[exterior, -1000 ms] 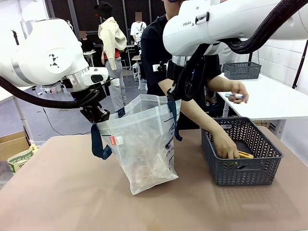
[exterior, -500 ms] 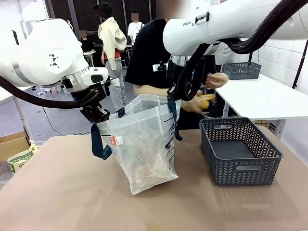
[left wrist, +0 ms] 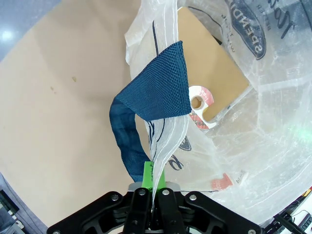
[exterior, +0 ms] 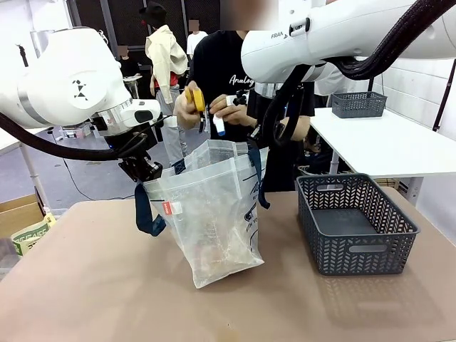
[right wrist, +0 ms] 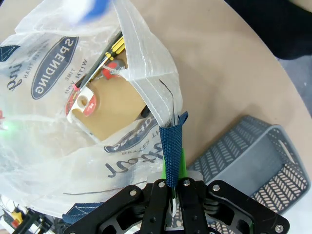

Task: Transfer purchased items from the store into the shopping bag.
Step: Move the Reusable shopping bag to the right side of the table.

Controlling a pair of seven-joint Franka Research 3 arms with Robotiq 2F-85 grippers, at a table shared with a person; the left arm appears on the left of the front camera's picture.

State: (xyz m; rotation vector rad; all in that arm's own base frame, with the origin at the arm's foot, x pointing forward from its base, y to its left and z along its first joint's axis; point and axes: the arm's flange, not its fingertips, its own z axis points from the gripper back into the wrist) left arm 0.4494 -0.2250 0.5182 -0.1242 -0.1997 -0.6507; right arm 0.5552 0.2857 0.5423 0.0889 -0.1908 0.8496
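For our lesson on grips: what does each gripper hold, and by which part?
Both hold the shopping bag open: the left gripper pinches its rim beside a navy strap, the right gripper pinches the opposite rim at the other strap.

A blurred blue thing [right wrist: 92,9] is cut off — a flat tan-brown pack [right wrist: 117,103] is half hidden by the see-through white bag [right wrist: 48,161].

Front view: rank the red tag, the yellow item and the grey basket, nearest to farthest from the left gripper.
1. red tag, just below the left gripper.
2. yellow item, up in the person's hand.
3. grey basket, far right.
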